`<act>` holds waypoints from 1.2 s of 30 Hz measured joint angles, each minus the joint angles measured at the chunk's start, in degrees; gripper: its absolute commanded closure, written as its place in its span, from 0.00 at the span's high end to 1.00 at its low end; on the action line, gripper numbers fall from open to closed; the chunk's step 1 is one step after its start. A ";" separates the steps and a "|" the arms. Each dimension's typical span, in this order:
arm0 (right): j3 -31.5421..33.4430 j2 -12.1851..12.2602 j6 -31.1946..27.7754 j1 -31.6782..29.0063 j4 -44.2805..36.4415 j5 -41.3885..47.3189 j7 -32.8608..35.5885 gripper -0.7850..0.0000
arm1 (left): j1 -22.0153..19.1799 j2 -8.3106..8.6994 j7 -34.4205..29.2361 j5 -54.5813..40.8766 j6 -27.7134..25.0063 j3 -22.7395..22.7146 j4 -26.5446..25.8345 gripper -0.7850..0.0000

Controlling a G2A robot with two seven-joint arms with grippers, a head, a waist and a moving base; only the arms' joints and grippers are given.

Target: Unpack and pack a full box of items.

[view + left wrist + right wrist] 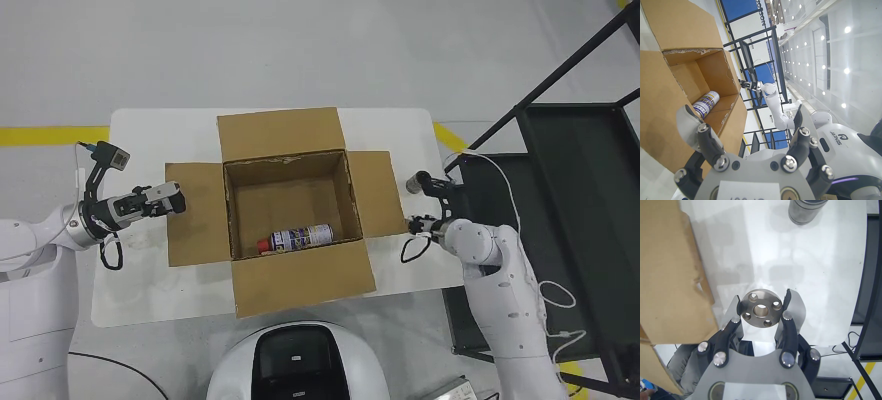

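Observation:
An open cardboard box (290, 200) stands mid-table with its flaps spread. One spray can (297, 239) (706, 103) lies on its side on the box floor. My left gripper (170, 200) (744, 121) hovers open over the box's left flap with nothing between its fingers. My right gripper (420, 225) (761, 306) is over the white table just past the right flap. It is shut on a round metal flange (761, 310) with a centre bore and several bolt holes. The right gripper (743, 84) also appears beyond the box in the left wrist view.
A dark grooved metal cylinder (804, 211) stands on the table (150, 290) beyond the flange. A black rack (560, 200) stands close to the table's right edge. Bare table lies left of the box.

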 measured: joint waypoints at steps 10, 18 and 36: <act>-1.58 -0.13 3.77 7.01 14.11 1.48 -5.30 0.00 | 0.00 0.00 0.00 0.00 0.00 0.00 0.00 1.00; -3.20 -0.16 6.38 10.40 20.00 0.45 -8.24 0.00 | 0.00 0.00 0.00 0.00 0.00 0.00 0.00 1.00; -7.39 -0.76 10.47 17.15 29.39 0.14 -11.21 0.60 | 0.00 0.00 0.00 0.00 0.00 0.00 0.00 1.00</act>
